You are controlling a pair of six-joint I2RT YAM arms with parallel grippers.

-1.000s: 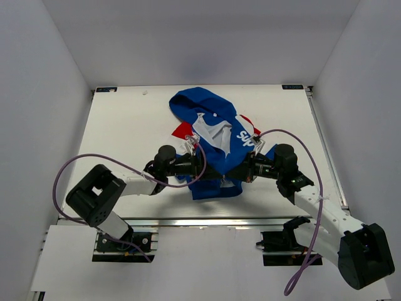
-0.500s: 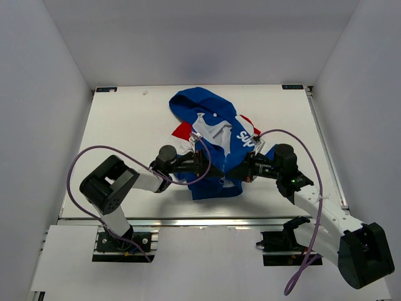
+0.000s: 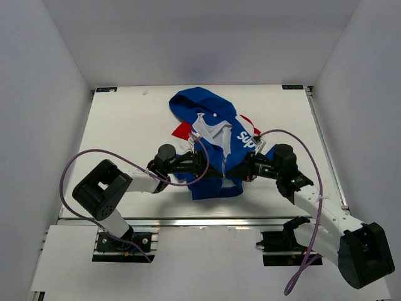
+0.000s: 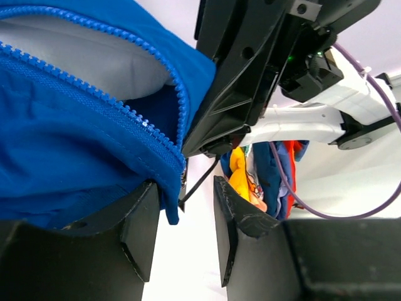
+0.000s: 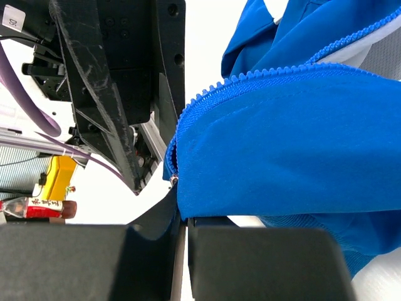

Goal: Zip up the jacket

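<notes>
The left gripper (image 4: 183,216) stands half-parted, and its two black fingers (image 4: 139,229) pinch nothing. The bottom corner of the jacket (image 4: 69,144) hangs into the gap and brushes one finger. The right gripper (image 5: 183,231) is clamped tight on the blue hem just below the lower end of the zipper (image 5: 250,78). The two grippers face each other, close together, at the jacket's near edge. The jacket lies open-fronted in the middle of the white table (image 3: 125,119), its white lining showing and its hood toward the far side.
</notes>
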